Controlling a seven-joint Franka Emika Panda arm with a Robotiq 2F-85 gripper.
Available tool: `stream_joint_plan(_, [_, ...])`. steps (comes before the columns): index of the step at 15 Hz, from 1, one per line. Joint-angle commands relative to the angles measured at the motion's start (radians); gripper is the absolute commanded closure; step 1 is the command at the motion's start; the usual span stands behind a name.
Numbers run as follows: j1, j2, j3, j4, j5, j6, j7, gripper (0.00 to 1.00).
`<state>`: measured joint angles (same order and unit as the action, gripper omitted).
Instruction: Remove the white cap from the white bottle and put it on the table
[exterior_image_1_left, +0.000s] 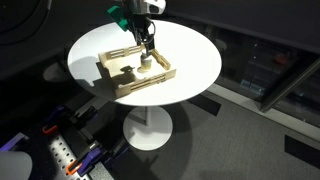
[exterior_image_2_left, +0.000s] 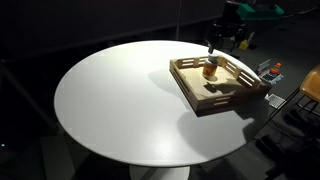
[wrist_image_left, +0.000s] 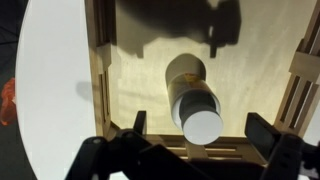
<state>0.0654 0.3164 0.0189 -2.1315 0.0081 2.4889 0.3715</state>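
Note:
The small white bottle (wrist_image_left: 186, 82) stands upright in the light wooden tray (wrist_image_left: 130, 60) on the round white table (wrist_image_left: 55, 110). The white cap (wrist_image_left: 203, 126) sits on the bottle's top. My gripper (wrist_image_left: 201, 138) is open and hovers straight above the bottle, with one finger on each side of the cap and apart from it. In both exterior views the gripper (exterior_image_1_left: 148, 46) (exterior_image_2_left: 216, 44) hangs just over the bottle (exterior_image_1_left: 146, 64) (exterior_image_2_left: 210, 69) inside the tray (exterior_image_1_left: 113, 71) (exterior_image_2_left: 215, 101), which lies on the table (exterior_image_1_left: 195, 55) (exterior_image_2_left: 120, 100).
The tray has raised slatted walls around the bottle. An orange object (wrist_image_left: 7, 102) lies beyond the table's edge. A perforated metal plate with orange clamps sits near the pedestal (exterior_image_1_left: 148, 130). Dark equipment (exterior_image_2_left: 290, 95) stands beside the table.

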Motion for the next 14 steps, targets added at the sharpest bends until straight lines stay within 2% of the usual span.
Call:
stream_joint_plan(1, [0.032, 0.062, -0.025, 0.068, -0.019, -0.008, 0.02, 0.0])
stream_joint_plan(8, [0.066, 0.12, -0.047, 0.128, -0.022, -0.013, 0.021, 0.01])
stream_joint_plan(10, [0.072, 0.127, -0.051, 0.137, -0.022, -0.014, 0.021, 0.08])
stream_joint_plan(11, [0.073, 0.126, -0.052, 0.139, -0.021, -0.015, 0.019, 0.15])
stream_joint_plan(12, [0.074, 0.126, -0.052, 0.141, -0.02, -0.016, 0.018, 0.17])
stream_joint_plan(14, [0.077, 0.119, -0.054, 0.139, -0.02, -0.017, 0.016, 0.3])
